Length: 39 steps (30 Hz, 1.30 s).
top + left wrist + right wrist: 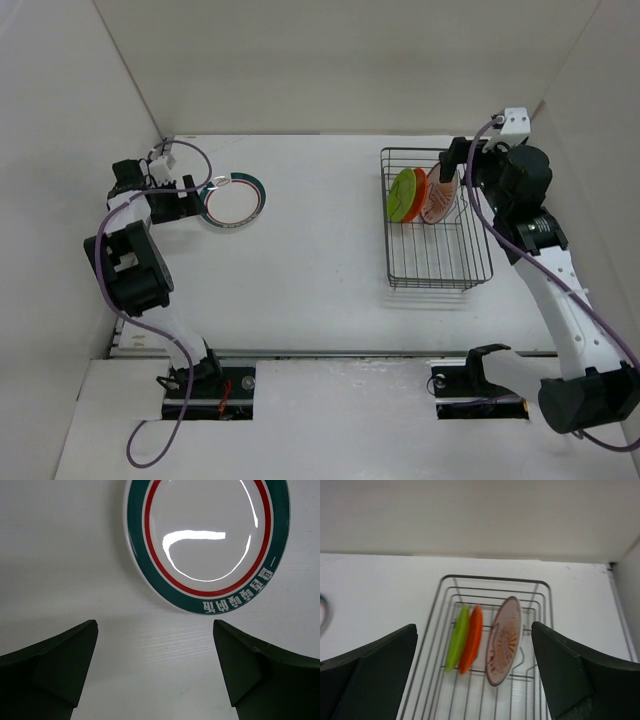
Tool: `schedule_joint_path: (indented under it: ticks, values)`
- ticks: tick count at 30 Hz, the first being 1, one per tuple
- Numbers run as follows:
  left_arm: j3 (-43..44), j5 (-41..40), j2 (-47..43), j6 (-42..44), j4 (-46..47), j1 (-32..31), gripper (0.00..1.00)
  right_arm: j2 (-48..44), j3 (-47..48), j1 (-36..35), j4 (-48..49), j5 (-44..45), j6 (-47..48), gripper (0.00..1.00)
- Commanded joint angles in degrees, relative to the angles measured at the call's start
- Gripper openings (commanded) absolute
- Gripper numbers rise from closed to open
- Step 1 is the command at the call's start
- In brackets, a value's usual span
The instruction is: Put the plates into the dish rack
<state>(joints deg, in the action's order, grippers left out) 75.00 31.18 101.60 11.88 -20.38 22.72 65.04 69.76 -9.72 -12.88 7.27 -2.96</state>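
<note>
Left arm (130,265): base at near edge, bulky elbow folded up over left side of table, forearm reaching to far left, wrist turned inward. Left gripper (197,191) points toward table centre, held low; wrist view shows jaws spread wide, dark fingers (55,665) at both lower corners, nothing between them.

Right arm (560,300): shoulder swung out to right, long white link stretched to far right side, wrist bent inward. Right gripper (452,165) faces back wall, raised, jaws wide apart, gripping nothing.
</note>
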Motion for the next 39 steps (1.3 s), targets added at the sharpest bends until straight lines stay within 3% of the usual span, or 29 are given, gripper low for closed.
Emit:
schedule_joint_path:
  ticks: [1,7,11,18,23,26,30,31,34,39]
  values:
    - [5.05,8.1,4.73,1.83,-0.18,-0.13,0.99,-3.15,-4.44,-1.26,10.41,-16.83,1.56,1.0]
    - [14.72,8.64,16.6,1.3,-1.85,-0.13,0.95,-3.16,-5.07,-5.39,11.13,-22.99,1.56,1.0]
    - [20.17,8.64,22.23,0.78,-3.0,-1.36,0.85,-3.68,-5.07,-8.47,11.13,-23.0,1.56,1.0]
    - [19.48,8.55,26.36,-0.97,-1.33,-3.21,0.65,-3.16,-6.91,-11.99,11.13,-19.84,1.56,1.0]
    - [21.67,8.55,27.5,-1.6,-1.33,-3.74,0.55,-1.41,-6.91,-12.61,11.65,-20.53,1.56,1.0]
    - [23.52,8.55,28.91,-2.29,-3.25,-3.74,0.43,-1.4,-7.53,-12.61,12.97,-21.15,1.56,1.0]
    - [25.63,8.02,29.97,-3.79,-3.79,-3.74,0.03,-0.18,-8.75,-13.14,14.12,-21.68,1.03,1.0]
    - [25.63,8.02,29.97,-3.79,-4.48,-3.74,0.0,-0.17,-9.37,-13.14,14.64,-22.2,1.03,1.0]
    - [27.12,10.21,29.97,-3.79,-6.32,-3.74,0.0,1.31,-9.99,-13.66,15.95,-23.52,0.33,1.0]
    - [28.18,25.75,25.15,1.02,-12.13,-3.74,0.0,7.64,-10.69,-13.66,19.38,-28.51,-5.12,1.0]
